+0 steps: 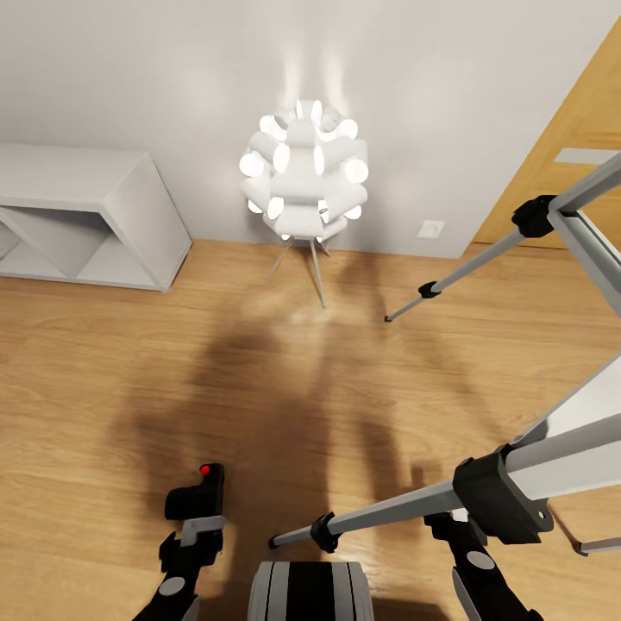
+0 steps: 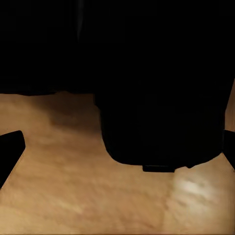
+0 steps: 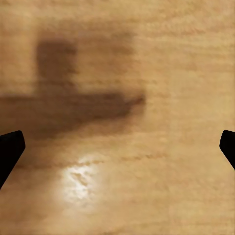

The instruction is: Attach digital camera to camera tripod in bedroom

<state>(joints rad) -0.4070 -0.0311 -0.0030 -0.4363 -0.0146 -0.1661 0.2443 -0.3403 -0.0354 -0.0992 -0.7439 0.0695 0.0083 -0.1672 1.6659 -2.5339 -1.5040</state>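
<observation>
Clenched on the digital camera (image 1: 197, 498), our left gripper (image 1: 195, 517) holds it low at the left of the head view, above the wood floor (image 1: 172, 371). Our right gripper (image 3: 117, 147) has its jaws released & wide apart, w/ only floor between the fingertips (image 3: 11, 147) in the right wrist view; in the head view the right arm (image 1: 479, 561) sits low at the right, partly behind a tripod leg.

Containers: white cube shelves (image 1: 129, 224) stand against the wall at the left. We see no contents in the compartments facing us.

Camera: black, boxy, red spot (image 1: 205, 470) on its far upper end. In the head view its long axis runs roughly away from us, toward the wall. In the left wrist view it's a big dark mass (image 2: 161, 98) close to the lens; we can't tell details there.

Camera tripod (image 1: 509, 483): at the right, very close to us, well apart from the camera. One silver leg runs from the black joint down-left to a foot (image 1: 274, 543) near our trunk (image 1: 310, 591); another leg stretches toward the wall, foot at (image 1: 390, 318). Head is out of frame.

White lamp (image 1: 304, 177) on thin legs glows by the pale wall, w/ a wooden door (image 1: 569, 164) at the right.
</observation>
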